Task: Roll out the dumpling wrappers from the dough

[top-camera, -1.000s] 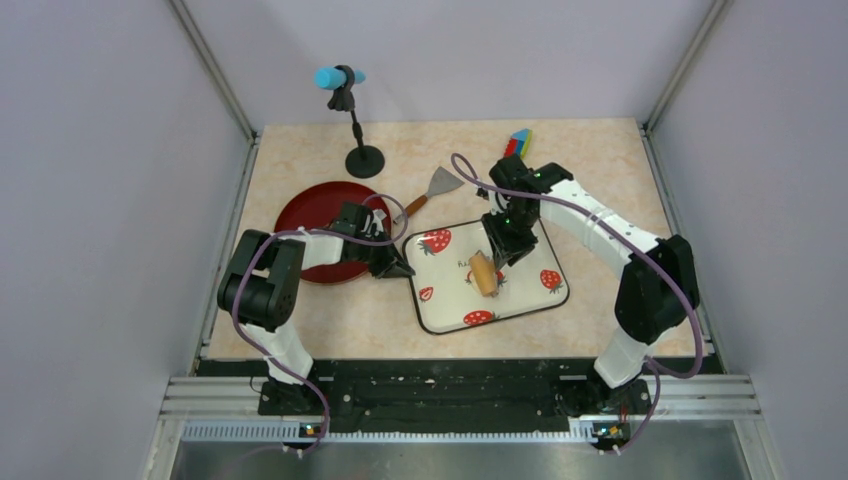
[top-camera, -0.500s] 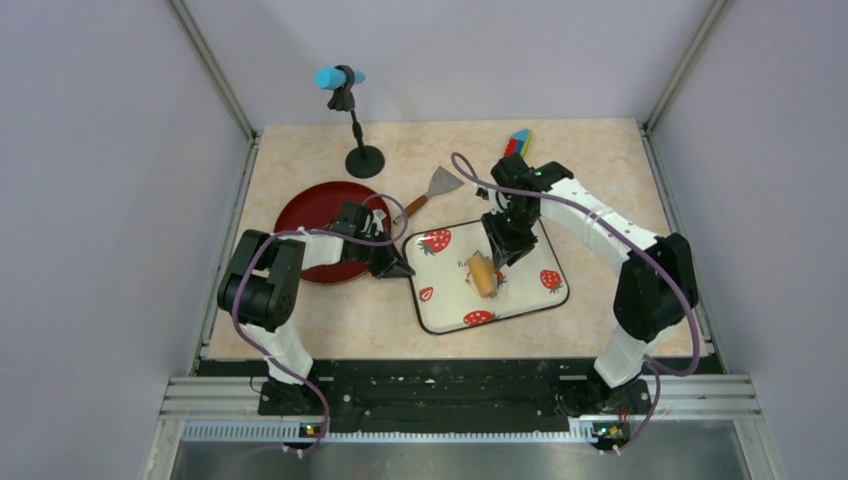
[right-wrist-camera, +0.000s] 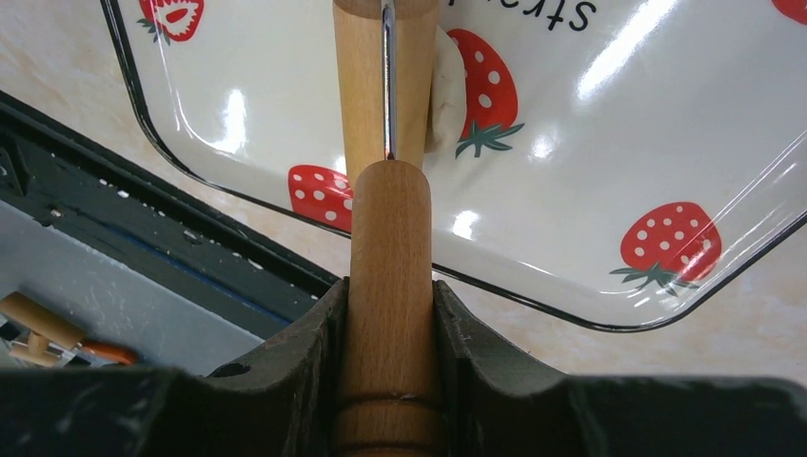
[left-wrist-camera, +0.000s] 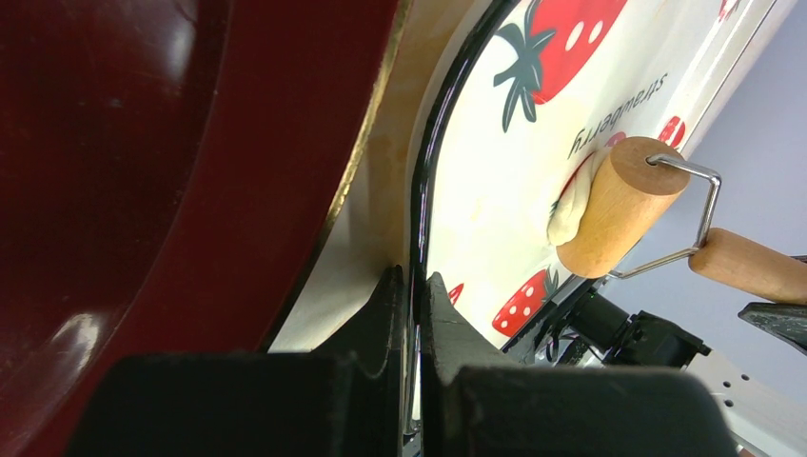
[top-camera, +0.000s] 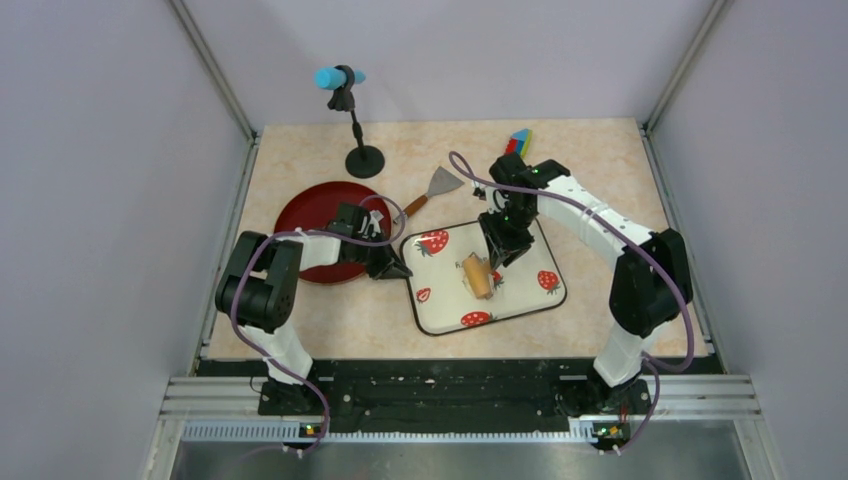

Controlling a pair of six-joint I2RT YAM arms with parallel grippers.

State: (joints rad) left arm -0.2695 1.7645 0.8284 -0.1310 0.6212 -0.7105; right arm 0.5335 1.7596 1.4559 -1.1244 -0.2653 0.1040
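A white strawberry-print tray (top-camera: 450, 305) lies mid-table. My left gripper (top-camera: 400, 270) is shut on the tray's left rim (left-wrist-camera: 419, 200), one finger on each side of the black edge (left-wrist-camera: 411, 281). My right gripper (top-camera: 500, 250) is shut on the wooden handle (right-wrist-camera: 390, 267) of a small rolling pin. Its tan roller (top-camera: 478, 275) rests on the tray over the dough. The dough is a pale cream lump that peeks out beside the roller (left-wrist-camera: 568, 217) and again in the right wrist view (right-wrist-camera: 447, 95). No dumpling wrappers show in any view.
A dark red plate (top-camera: 315, 215) sits just left of the tray, under my left arm. A metal scraper (top-camera: 437, 185) lies behind the tray. A microphone stand (top-camera: 363, 158) and a coloured block (top-camera: 518, 142) are at the back. A black rail (right-wrist-camera: 143, 228) runs along the near edge.
The right gripper and the roller have shifted slightly left over the tray. The left gripper stays clamped on the rim.
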